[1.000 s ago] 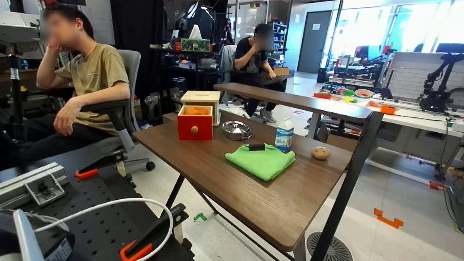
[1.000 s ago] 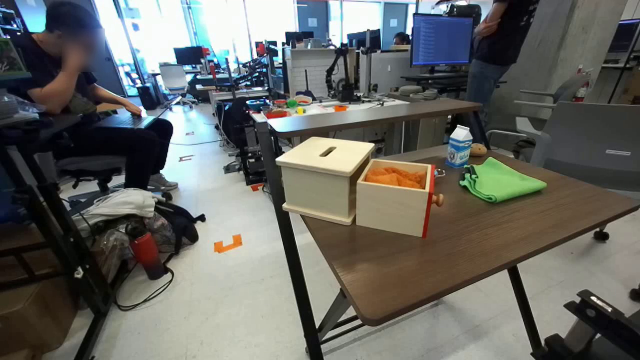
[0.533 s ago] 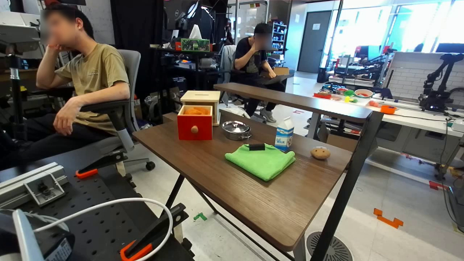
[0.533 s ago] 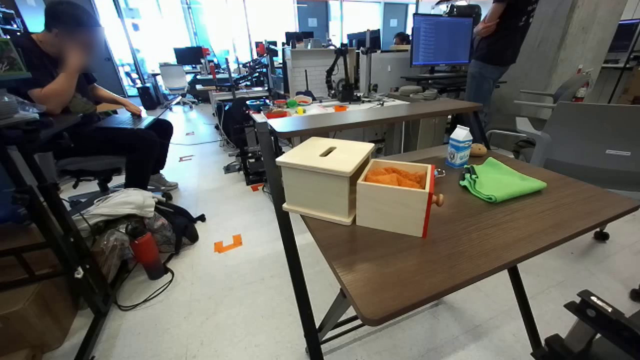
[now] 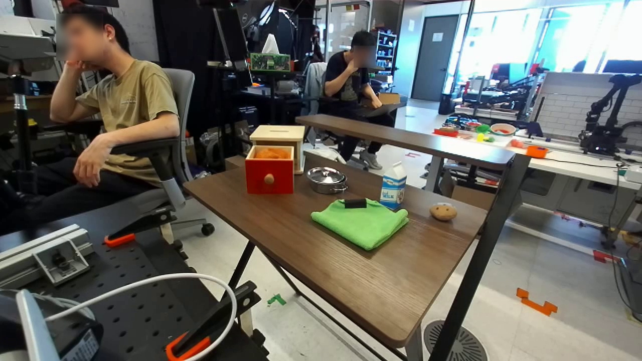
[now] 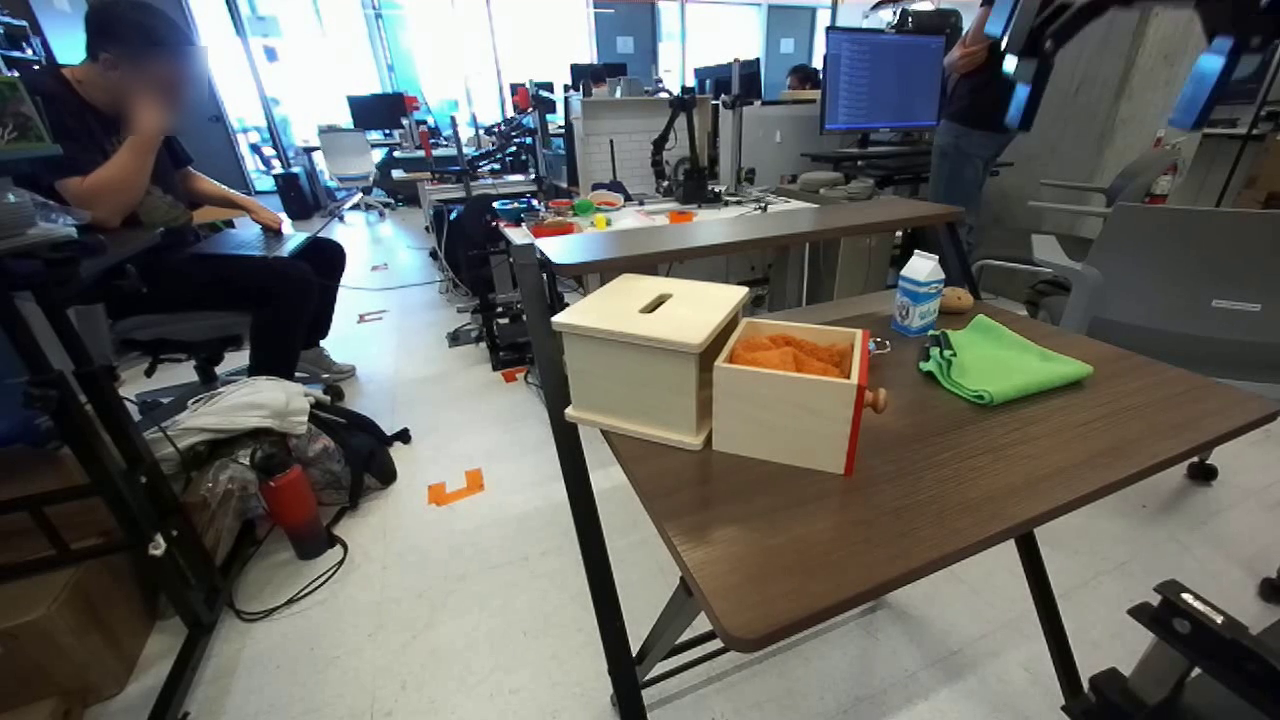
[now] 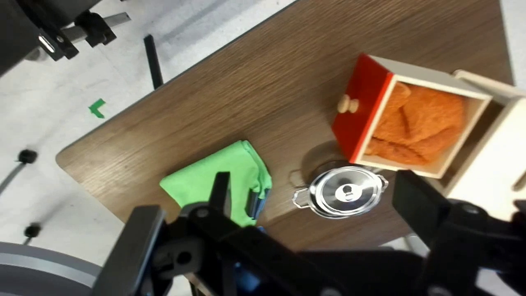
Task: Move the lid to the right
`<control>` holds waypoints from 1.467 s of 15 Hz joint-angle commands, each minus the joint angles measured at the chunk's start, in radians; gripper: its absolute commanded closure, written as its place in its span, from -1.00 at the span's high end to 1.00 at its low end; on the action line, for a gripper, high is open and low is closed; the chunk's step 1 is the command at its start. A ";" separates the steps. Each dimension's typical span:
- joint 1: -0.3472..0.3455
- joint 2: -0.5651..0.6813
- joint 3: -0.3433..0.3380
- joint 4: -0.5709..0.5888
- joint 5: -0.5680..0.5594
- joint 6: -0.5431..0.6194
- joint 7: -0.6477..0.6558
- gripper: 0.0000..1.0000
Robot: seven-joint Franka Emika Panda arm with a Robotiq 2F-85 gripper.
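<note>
The lid (image 5: 325,175) is round, silvery metal with a small central knob. It rests on a small silver pot (image 5: 327,189) on the brown table (image 5: 281,220), beside the red-fronted box (image 5: 270,173). In the wrist view the lid (image 7: 347,191) lies between my finger lines, farther down on the table. In an exterior view the pot is mostly hidden behind the box, with only a handle (image 6: 879,346) showing. My gripper (image 7: 314,176) is open and empty, above the table. Its fingers are wide apart at the top right of an exterior view (image 6: 1110,95).
A green cloth (image 5: 361,225), a milk carton (image 5: 392,188) and a potato-like item (image 5: 443,212) are on the table. A pale wooden box (image 6: 650,350) stands against the red-fronted box, which holds orange cloth (image 7: 419,123). A raised shelf (image 5: 401,138) runs along the table's back.
My gripper has come into view at the top right of an exterior view, and a dark arm part has appeared at the top of an exterior view. The lid and table objects have not moved.
</note>
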 commanded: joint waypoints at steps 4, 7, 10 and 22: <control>0.102 0.246 -0.136 0.181 -0.107 -0.102 0.220 1.00; 0.134 0.345 -0.170 0.294 -0.099 -0.167 0.248 1.00; 0.138 0.352 -0.171 0.306 -0.098 -0.172 0.252 1.00; 0.208 0.672 -0.283 0.649 0.034 -0.235 0.322 1.00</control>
